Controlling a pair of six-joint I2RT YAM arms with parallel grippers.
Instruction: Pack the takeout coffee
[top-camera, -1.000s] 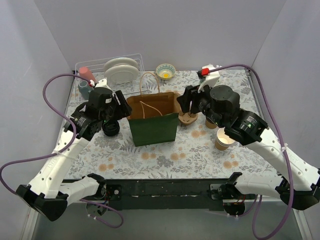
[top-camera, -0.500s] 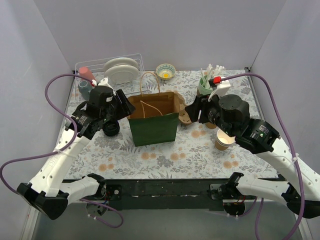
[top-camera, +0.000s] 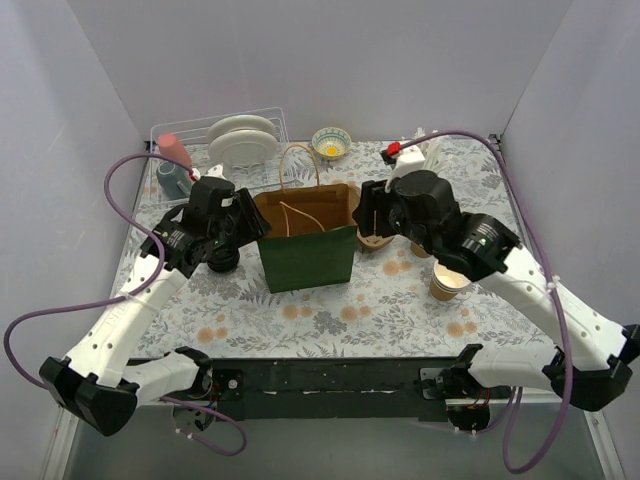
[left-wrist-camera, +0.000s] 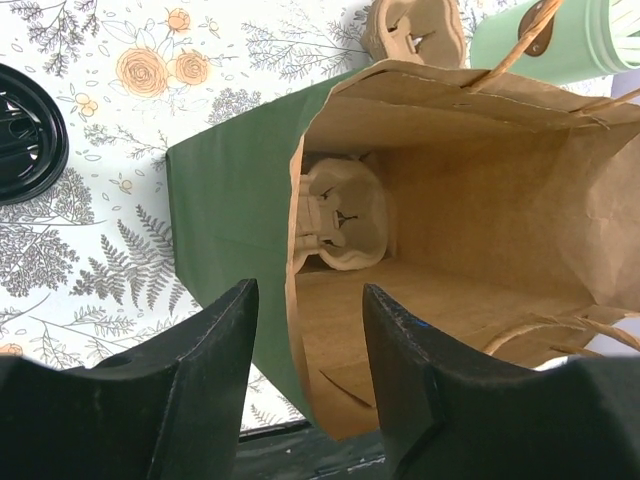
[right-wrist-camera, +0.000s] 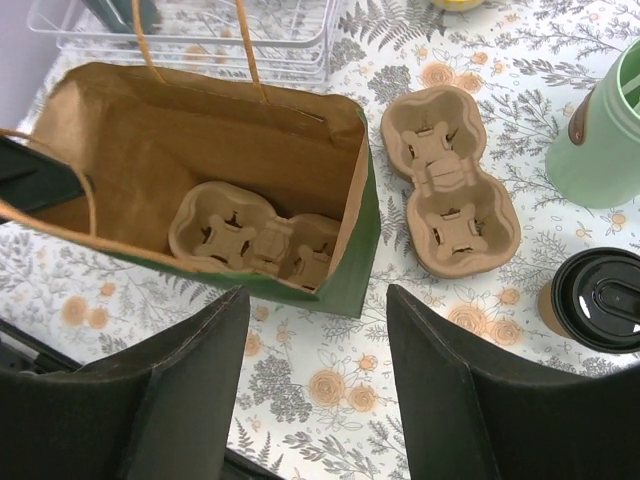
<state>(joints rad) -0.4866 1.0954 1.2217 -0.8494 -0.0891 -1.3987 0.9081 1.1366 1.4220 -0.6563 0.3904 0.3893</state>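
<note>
The takeout coffee (right-wrist-camera: 598, 300), a brown paper cup with a black lid, stands on the table right of my right gripper; in the top view the right arm hides it. The green paper bag (top-camera: 305, 245) stands open in the middle, with a cardboard cup carrier (right-wrist-camera: 255, 240) lying inside. My left gripper (left-wrist-camera: 305, 390) is open, and its jaws straddle the bag's left wall (left-wrist-camera: 225, 215). My right gripper (right-wrist-camera: 315, 400) is open and empty, above the table by the bag's right corner (right-wrist-camera: 360, 260).
A second cup carrier (right-wrist-camera: 445, 190) lies right of the bag. A green tumbler (right-wrist-camera: 600, 140) stands behind the coffee. A lidless tan cup (top-camera: 448, 278) is at the right. A black round lid (left-wrist-camera: 20, 130) lies left of the bag. A dish rack (top-camera: 240, 140) and a bowl (top-camera: 331, 143) stand at the back.
My right arm swung right and then back left, to the bag's right side. My left gripper edged closer to the bag's left wall. The bag stayed put.
</note>
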